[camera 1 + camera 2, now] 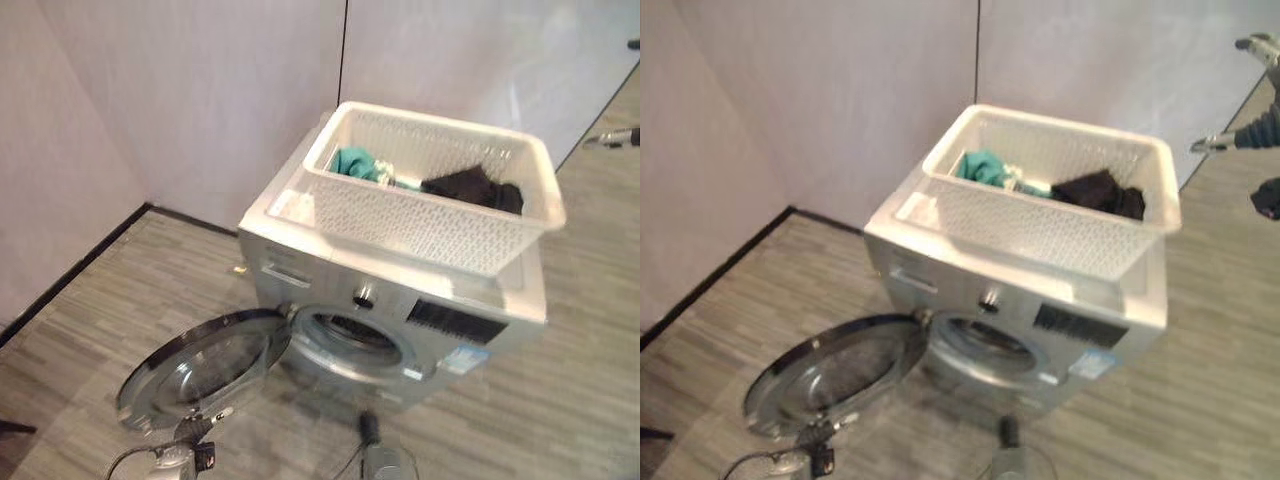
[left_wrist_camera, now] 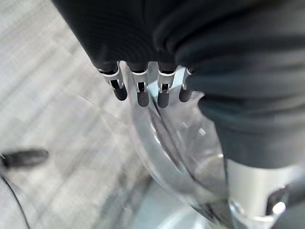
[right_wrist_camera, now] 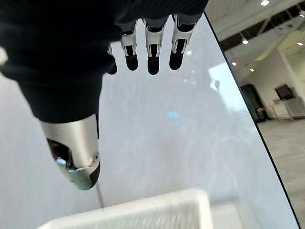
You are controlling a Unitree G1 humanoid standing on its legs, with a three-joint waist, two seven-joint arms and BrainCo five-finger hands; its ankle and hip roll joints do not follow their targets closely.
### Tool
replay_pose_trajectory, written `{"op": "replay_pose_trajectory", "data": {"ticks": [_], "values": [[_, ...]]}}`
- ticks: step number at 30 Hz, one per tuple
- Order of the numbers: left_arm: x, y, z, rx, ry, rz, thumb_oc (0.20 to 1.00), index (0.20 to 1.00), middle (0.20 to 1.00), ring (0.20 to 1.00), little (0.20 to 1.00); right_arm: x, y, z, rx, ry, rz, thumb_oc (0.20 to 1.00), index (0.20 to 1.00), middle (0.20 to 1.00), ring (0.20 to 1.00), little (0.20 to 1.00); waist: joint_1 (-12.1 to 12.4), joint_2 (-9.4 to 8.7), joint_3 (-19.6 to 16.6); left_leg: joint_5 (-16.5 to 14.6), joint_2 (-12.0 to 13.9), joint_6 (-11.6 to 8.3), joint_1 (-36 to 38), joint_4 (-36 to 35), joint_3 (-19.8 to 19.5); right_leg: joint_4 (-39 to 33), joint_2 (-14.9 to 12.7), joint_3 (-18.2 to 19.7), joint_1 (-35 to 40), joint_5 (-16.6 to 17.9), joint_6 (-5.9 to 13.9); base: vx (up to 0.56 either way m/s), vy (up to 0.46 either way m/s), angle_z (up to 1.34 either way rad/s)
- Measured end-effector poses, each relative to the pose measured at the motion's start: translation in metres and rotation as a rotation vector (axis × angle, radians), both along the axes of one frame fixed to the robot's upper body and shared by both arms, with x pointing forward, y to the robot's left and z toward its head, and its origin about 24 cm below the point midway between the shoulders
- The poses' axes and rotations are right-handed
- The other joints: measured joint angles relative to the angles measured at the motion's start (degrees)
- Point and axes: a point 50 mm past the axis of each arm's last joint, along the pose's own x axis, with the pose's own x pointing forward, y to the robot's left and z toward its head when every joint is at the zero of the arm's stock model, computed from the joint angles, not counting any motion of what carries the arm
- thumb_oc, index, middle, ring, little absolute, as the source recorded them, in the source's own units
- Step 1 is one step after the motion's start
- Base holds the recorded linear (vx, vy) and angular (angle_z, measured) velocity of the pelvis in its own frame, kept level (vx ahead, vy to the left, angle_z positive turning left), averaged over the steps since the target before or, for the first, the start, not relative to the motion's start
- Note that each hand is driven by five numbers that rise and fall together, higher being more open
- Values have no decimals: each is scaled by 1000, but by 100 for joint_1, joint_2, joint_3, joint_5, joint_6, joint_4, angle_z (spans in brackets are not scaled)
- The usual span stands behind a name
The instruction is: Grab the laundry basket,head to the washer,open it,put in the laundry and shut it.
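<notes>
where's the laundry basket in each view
Left eye view: laundry basket on top of the washer, upper centre-right.
Right eye view: same spot.
Left wrist view: not in it.
Right wrist view: white rim along the bottom edge.
Shared landmark: the pale wall.

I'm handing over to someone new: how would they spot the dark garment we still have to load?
Find the silver washing machine on the grey floor, its round door swung open. On top of it sits a white lattice basket. The dark garment is the black bundle at the basket's right end, apart from the teal cloth at its left end.
</notes>
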Motion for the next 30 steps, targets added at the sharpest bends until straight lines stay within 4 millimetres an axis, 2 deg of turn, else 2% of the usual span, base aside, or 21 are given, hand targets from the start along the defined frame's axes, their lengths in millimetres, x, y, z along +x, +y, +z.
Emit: {"op": "replay_pose_trajectory", "data": {"ticks": [2, 3, 4, 5, 6, 7, 9, 13, 14, 15, 16, 17, 19, 22, 24, 25, 27, 30], "values": [[6, -2, 3, -8, -27, -2, 1000, 1000, 1000, 1000, 1000, -4, 7, 22, 8, -74, 40, 1000, 1000, 1000, 1000, 1000, 145, -74, -29, 24, 285, 95, -503, 971, -122, -231, 225, -91, 181, 183, -219, 69, -71, -25], [10, -3, 5, -9, -46, -16, 1000, 1000, 1000, 1000, 1000, -5, 11, 26, 9, -86, 59, 1000, 1000, 1000, 1000, 1000, 114, -181, -40, -51, 259, -33, -602, 916, -91, -282, 287, -160, 274, 139, -324, 159, -61, 24], [20, -8, 9, -9, -74, -57, 1000, 1000, 1000, 1000, 1000, -8, 16, 28, -47, -50, 71, 1000, 1000, 1000, 1000, 1000, 26, -320, -18, -154, 175, -184, -699, 417, 108, -412, 320, -288, 478, 29, -474, 227, -58, 57], [24, -11, 11, -16, -95, -75, 1000, 1000, 1000, 1000, 1000, -12, 20, 29, -87, -25, 82, 1000, 1000, 1000, 1000, 1000, -49, -326, -23, -136, 187, -218, -658, -181, 287, -531, 364, -408, 575, 42, -508, 197, 15, 16], [30, -16, 13, -17, -112, -114, 1000, 1000, 1000, 1000, 1000, -6, 29, 28, -90, 4, 138, 1000, 1000, 1000, 1000, 1000, 55, -283, -43, -68, 171, -262, -292, -1366, 387, -608, 634, -254, 679, 43, -510, 149, 14, -28], [29, -17, 13, -20, -110, -114, 1000, 1000, 1000, 1000, 1000, -1, 32, 22, -100, 42, 149, 1000, 1000, 1000, 1000, 1000, 92, -283, -42, 22, 147, -306, -119, -1659, 386, -624, 736, -246, 773, 46, -515, 111, 20, -50], [31, -20, 13, -22, -110, -139, 1000, 1000, 1000, 1000, 1000, 3, 34, 19, -141, 114, 144, 1000, 1000, 1000, 1000, 1000, -1, -274, -57, 111, 122, -431, 21, -1755, 392, -776, 823, -331, 967, 36, -526, 93, 46, -3], [44, -31, 16, -42, -135, -181, 1000, 1000, 1000, 1000, 1000, 5, 44, 35, -163, 192, 187, 1000, 1000, 1000, 1000, 1000, -219, -183, -110, 186, 221, -552, 518, -2224, 395, -886, 839, -365, 976, 30, -534, 60, 71, 1], [43, -41, 13, -73, -131, -197, 1000, 1000, 1000, 1000, 1000, 8, 60, 36, -177, 236, 262, 1000, 1000, 1000, 1000, 1000, -321, -32, -197, 255, 235, -517, 832, -2522, 410, -929, 841, -325, 948, 41, -550, 76, 108, -1], [37, -50, 8, -102, -121, -189, 1000, 1000, 1000, 1000, 1000, 7, 76, 34, -189, 258, 334, 1000, 1000, 1000, 1000, 1000, -347, 158, -308, 471, 230, -473, 936, -2532, 448, -953, 874, -268, 858, 87, -594, 60, 101, -8], [31, -55, 3, -122, -102, -184, 1000, 1000, 1000, 1000, 1000, 6, 85, 30, -187, 282, 395, 1000, 1000, 1000, 1000, 1000, -372, 303, -380, 652, 222, -423, 1026, -2531, 514, -958, 896, -250, 786, 140, -552, 53, 94, -11], [26, -54, 0, -125, -82, -171, 1000, 1000, 1000, 1000, 1000, 3, 94, 22, -192, 325, 449, 1000, 1000, 1000, 1000, 1000, -375, 299, -381, 565, 158, -468, 1013, -2530, 587, -955, 837, -230, 760, 196, -471, 24, 83, -6], [22, -50, -1, -122, -77, -149, 1000, 1000, 1000, 1000, 1000, -1, 104, 22, -213, 327, 511, 1000, 1000, 1000, 1000, 1000, -356, 269, -397, 427, 65, -444, 949, -2529, 574, -950, 741, -228, 686, 257, -343, 13, 62, 5], [20, -45, 0, -112, -74, -147, 1000, 1000, 1000, 1000, 1000, -1, 104, 22, -201, 343, 531, 1000, 1000, 1000, 1000, 1000, -278, 221, -420, 190, -52, -316, 824, -2530, 617, -964, 609, -224, 558, 338, -197, 4, 61, 7], [12, -39, -2, -103, -54, -139, 1000, 1000, 1000, 1000, 1000, -2, 104, 22, -194, 359, 544, 1000, 1000, 1000, 1000, 1000, -191, 129, -445, 191, -209, -172, 784, -2540, 693, -913, 454, -165, 472, 389, -114, 2, 68, -9], [9, -37, -4, -101, -45, -131, 1000, 1000, 1000, 1000, 1000, -2, 105, 22, -196, 362, 547, 1000, 1000, 1000, 1000, 1000, -181, 159, -422, 192, -234, -150, 770, -2555, 710, -913, 427, -133, 467, 392, -108, -1, 38, -11], [0, -33, -6, -101, -31, -98, 1000, 1000, 1000, 1000, 1000, -3, 102, 19, -207, 395, 539, 1000, 1000, 1000, 1000, 1000, -192, 101, -468, 199, -304, -108, 720, -2558, 714, -907, 357, -111, 418, 415, -74, -6, 49, -3], [-2, -32, -6, -102, -32, -93, 1000, 1000, 1000, 1000, 1000, -9, 91, 16, -233, 449, 488, 1000, 1000, 1000, 1000, 1000, -176, 79, -479, 239, -331, -51, 681, -2555, 701, -945, 335, -116, 380, 457, -38, -6, 55, 3]]}}
